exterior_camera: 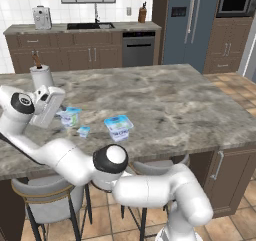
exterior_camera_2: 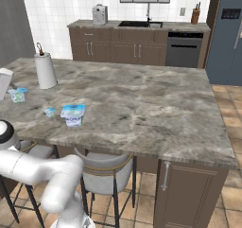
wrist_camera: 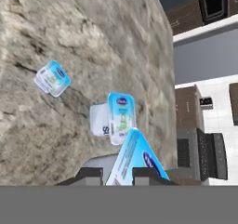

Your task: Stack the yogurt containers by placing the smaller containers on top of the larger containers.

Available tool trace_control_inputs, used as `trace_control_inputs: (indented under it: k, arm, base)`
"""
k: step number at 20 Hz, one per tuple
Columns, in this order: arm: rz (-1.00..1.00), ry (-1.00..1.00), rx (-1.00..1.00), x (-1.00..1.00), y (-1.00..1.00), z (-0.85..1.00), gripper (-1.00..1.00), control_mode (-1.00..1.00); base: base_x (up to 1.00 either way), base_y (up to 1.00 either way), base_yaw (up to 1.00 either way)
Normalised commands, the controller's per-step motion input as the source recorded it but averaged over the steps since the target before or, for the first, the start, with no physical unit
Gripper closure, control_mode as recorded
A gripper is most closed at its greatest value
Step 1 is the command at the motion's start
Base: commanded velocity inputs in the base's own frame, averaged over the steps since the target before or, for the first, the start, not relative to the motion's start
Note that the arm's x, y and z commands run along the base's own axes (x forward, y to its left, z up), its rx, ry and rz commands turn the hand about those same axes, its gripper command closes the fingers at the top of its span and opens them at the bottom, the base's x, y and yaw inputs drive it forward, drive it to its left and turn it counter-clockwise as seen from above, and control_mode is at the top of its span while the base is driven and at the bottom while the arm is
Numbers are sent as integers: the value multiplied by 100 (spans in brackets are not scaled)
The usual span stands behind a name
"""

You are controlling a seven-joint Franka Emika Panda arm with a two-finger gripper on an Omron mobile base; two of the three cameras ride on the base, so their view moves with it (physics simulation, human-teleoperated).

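I take the big squarish white yogurt tub with the light-blue lid [exterior_camera: 118,126] as my landmark; it stands upright on the grey-brown marbled stone island counter [exterior_camera: 170,100], close to the edge that faces the robot.

From the left base camera, the two-finger gripper [exterior_camera: 64,116] on the white arm is to the left of the tub. It holds one medium-sized white yogurt cup with a light-blue foil lid [exterior_camera: 70,117]. In the hand camera I see the two dark fingers [wrist_camera: 88,175] closed on this cup [wrist_camera: 135,161], one at each side of it, and the lid fills the space between them. Whether the held cup touches the counter, I cannot tell.

A tiny white cup with a blue lid [exterior_camera: 84,131] lies on the counter between the held cup and the tub, a little nearer to the robot's edge, apart from both. In the hand camera this cup [wrist_camera: 52,78] appears tilted, with its lid turned to the side.

A white paper towel roll on a dark-topped holder [exterior_camera: 42,77] stands upright further back on the counter, well apart from the tub, behind the gripper.
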Motion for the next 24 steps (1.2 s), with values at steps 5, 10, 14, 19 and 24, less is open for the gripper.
trace_control_inputs:
  k: [5, 10, 14, 19, 24]
  arm:
    - [0, -4, 0, -67, -64, 25, 100, -100]
    - [0, -7, 0, -68, -66, 24, 100, -100]
    - [0, -14, -4, -67, -65, 13, 100, -100]
    - [0, -20, -8, -53, -68, 5, 100, -100]
    - [2, -20, -8, -27, -71, 3, 100, -100]
  base:
    - [0, 0, 0]
    - [0, 0, 0]
    - [0, 0, 0]
    - [0, 0, 0]
    - [0, 0, 0]
